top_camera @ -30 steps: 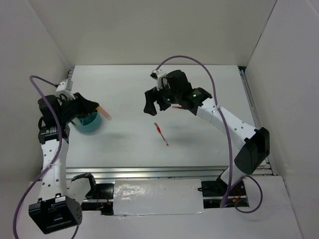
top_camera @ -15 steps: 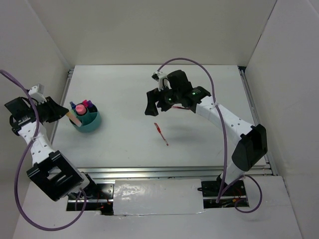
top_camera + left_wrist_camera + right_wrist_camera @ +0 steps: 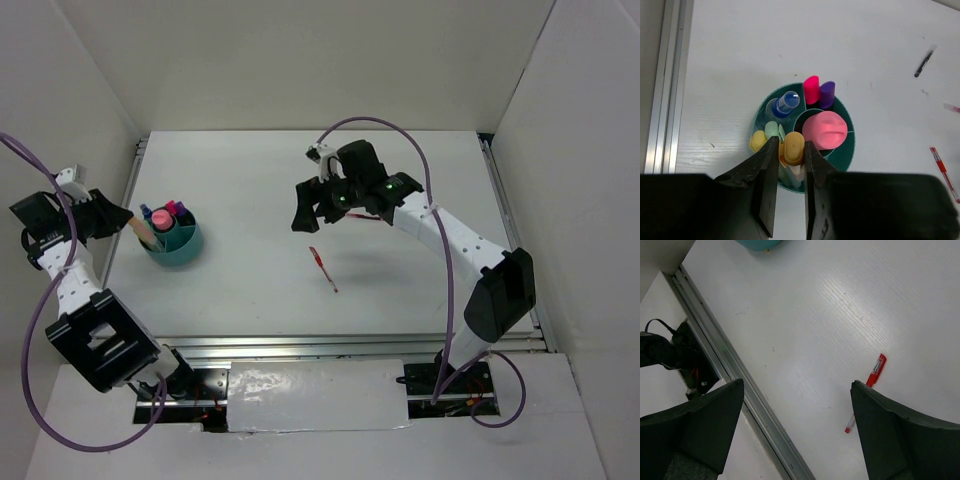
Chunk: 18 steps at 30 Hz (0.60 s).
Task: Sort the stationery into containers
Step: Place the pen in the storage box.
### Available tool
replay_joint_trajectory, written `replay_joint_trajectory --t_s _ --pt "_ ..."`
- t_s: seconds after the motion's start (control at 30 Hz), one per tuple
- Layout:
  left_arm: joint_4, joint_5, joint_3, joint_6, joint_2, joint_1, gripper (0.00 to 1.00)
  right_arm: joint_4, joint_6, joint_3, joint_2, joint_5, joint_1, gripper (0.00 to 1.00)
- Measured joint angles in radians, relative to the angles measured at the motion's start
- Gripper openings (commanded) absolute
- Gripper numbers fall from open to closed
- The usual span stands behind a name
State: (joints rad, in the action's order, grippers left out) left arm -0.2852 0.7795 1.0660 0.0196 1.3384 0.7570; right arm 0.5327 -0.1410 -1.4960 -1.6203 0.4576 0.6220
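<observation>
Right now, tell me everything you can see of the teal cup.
The teal cup is short and round with a thick rim, looks plastic, and stands upright on the white table near its left edge. Partitions split it into a round centre well and outer sections. Capped pens and highlighters stand in it: pink, purple, blue, green, yellow. The left gripper holds an orange highlighter at its left rim.
</observation>
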Motion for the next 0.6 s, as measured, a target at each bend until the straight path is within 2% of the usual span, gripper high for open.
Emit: replay_joint_trajectory --t_s 0.23,0.33,0.37,0.47,0.6 --pt "0.037 -0.001 -0.038 -0.019 0.024 0.000 0.11 0.000 0.000 0.000 -0.001 0.010 -0.014 0.93" --pt "0.050 0.002 -0.048 -0.032 0.030 -0.002 0.15 0.000 0.000 0.000 -0.007 0.017 -0.018 0.93" --pt "0.055 0.002 -0.052 -0.032 0.030 -0.003 0.21 0.001 0.000 0.000 -0.010 0.019 -0.018 0.93" --pt "0.071 0.002 -0.067 -0.043 0.030 -0.007 0.27 0.003 0.000 0.000 -0.016 0.022 -0.019 0.93" --pt "0.084 0.002 -0.084 -0.049 0.030 -0.009 0.31 0.003 0.000 0.000 -0.021 0.025 -0.022 0.93"
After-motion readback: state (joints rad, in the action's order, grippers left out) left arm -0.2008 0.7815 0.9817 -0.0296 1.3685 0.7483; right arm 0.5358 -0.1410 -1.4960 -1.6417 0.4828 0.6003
